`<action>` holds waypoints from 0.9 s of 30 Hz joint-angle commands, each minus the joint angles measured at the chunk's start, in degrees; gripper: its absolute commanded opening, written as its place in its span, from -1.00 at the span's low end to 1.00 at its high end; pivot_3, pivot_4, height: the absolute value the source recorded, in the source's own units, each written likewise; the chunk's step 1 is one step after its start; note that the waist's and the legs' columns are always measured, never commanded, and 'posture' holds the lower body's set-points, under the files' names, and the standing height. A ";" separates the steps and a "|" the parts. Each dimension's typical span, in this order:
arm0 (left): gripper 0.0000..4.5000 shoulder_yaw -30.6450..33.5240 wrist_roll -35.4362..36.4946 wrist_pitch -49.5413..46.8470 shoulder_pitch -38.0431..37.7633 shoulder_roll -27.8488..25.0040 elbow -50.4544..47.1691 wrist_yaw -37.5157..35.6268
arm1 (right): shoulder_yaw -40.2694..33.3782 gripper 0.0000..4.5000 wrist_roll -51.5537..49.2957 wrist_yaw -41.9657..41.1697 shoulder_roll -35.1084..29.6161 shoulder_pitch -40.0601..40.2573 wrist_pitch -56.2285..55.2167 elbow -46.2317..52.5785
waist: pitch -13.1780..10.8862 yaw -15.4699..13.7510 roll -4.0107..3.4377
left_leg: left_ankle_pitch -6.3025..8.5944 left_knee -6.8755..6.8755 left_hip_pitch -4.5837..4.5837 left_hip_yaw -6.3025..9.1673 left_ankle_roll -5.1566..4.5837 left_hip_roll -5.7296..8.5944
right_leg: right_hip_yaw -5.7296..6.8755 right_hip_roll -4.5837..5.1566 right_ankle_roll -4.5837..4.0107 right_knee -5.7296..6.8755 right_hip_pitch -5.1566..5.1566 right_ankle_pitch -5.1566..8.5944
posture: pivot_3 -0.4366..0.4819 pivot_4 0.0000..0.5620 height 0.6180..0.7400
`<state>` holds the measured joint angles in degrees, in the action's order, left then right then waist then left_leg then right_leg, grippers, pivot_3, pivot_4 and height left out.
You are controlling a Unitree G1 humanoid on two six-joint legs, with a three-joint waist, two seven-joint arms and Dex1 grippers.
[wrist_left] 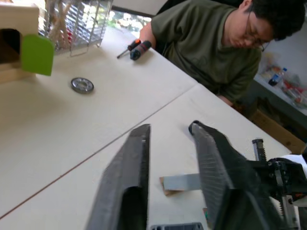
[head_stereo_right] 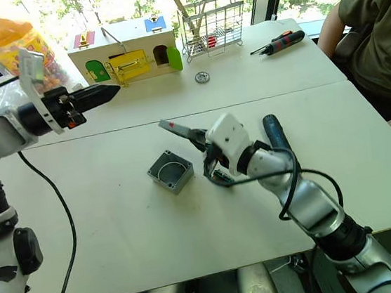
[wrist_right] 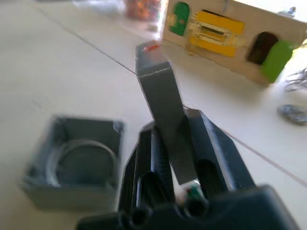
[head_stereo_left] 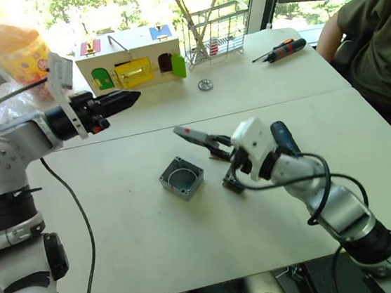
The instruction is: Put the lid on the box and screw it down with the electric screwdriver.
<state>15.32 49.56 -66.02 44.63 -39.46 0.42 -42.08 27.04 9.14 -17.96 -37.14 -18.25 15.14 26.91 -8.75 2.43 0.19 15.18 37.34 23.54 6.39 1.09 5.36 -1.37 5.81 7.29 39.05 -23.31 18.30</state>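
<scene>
One lid [wrist_right: 163,103] between right jaws

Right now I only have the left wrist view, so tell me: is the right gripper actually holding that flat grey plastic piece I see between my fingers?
Observer: Yes. The right gripper is shut on the flat square grey plastic lid, which stands out edge-on past its fingertips.
Operator: Where is the box it belongs on?
Observer: The small square grey plastic box sits open side up on the white table, to the robot's left of the held lid and apart from it.
Operator: And the electric screwdriver?
Observer: The dark blue cylindrical electric screwdriver lies on the table beside the right arm, with neither gripper on it.
</scene>
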 commanded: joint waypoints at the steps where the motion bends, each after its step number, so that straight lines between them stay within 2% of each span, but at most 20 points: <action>1: -0.97 -3.27 -1.14 0.34 -0.95 -1.00 -2.24 -1.52 | 5.53 -0.94 20.48 7.24 -1.37 0.49 -12.99 -1.68 | 0.00 0.05 0.00 | -0.01 0.00 0.00 0.00 0.03 -0.01 | 0.00 -0.01 0.00 0.00 0.00 0.00 | -0.05 -0.47 1.00; 3: -0.97 -7.23 -2.60 1.07 -3.22 -2.38 -4.71 -3.88 | 7.82 -0.94 28.38 10.22 -0.74 1.05 -16.70 -4.25 | 0.00 0.16 0.00 | -0.03 -0.01 0.00 -0.02 0.05 -0.02 | -0.04 -0.04 -0.01 0.03 -0.03 0.01 | -0.05 -0.47 1.00; 8: -0.97 -14.89 -7.15 4.84 -4.23 -3.21 -6.09 -7.47 | 9.27 -0.94 39.20 13.50 3.48 0.28 -20.89 -9.13 | 0.00 -0.25 0.01 | -0.05 -0.05 0.00 -0.03 0.08 -0.09 | -0.12 -0.15 -0.03 0.02 -0.02 0.01 | -0.05 -0.47 1.00; 14: -0.97 -19.86 -11.55 9.01 -3.13 -2.42 -3.97 -11.06 | 8.92 -0.94 42.11 12.43 7.36 0.29 -24.81 -13.00 | 0.01 -0.70 0.02 | -0.06 -0.01 0.00 0.00 0.11 -0.08 | -0.11 -0.16 -0.03 -0.03 0.06 0.02 | -0.05 -0.47 1.00; 18: -0.97 -23.37 -15.13 13.02 -2.33 -1.39 -1.20 -14.40 | 8.35 -0.94 43.81 12.31 7.52 0.66 -27.02 -14.36 | 0.01 -0.80 0.02 | -0.07 -0.02 0.00 0.00 0.11 -0.08 | -0.11 -0.17 -0.03 -0.02 0.06 0.02 | -0.05 -0.47 1.00; 27: -0.97 -23.87 -18.71 17.04 -2.52 0.00 3.68 -17.35 | 5.07 -0.94 46.56 13.61 7.33 2.56 -28.86 -14.87 | 0.01 -1.15 0.02 | -0.07 -0.01 0.00 0.00 0.11 -0.09 | -0.11 -0.19 -0.03 -0.02 0.06 0.02 | -0.05 -0.47 1.00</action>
<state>-9.94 31.08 -50.18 41.25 -39.46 4.52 -58.76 33.50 55.27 -5.32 -30.29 -15.82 -13.13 10.96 -8.75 1.28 0.20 15.11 37.34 23.54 6.39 1.20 5.27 -1.47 5.62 7.26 39.03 -23.26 18.32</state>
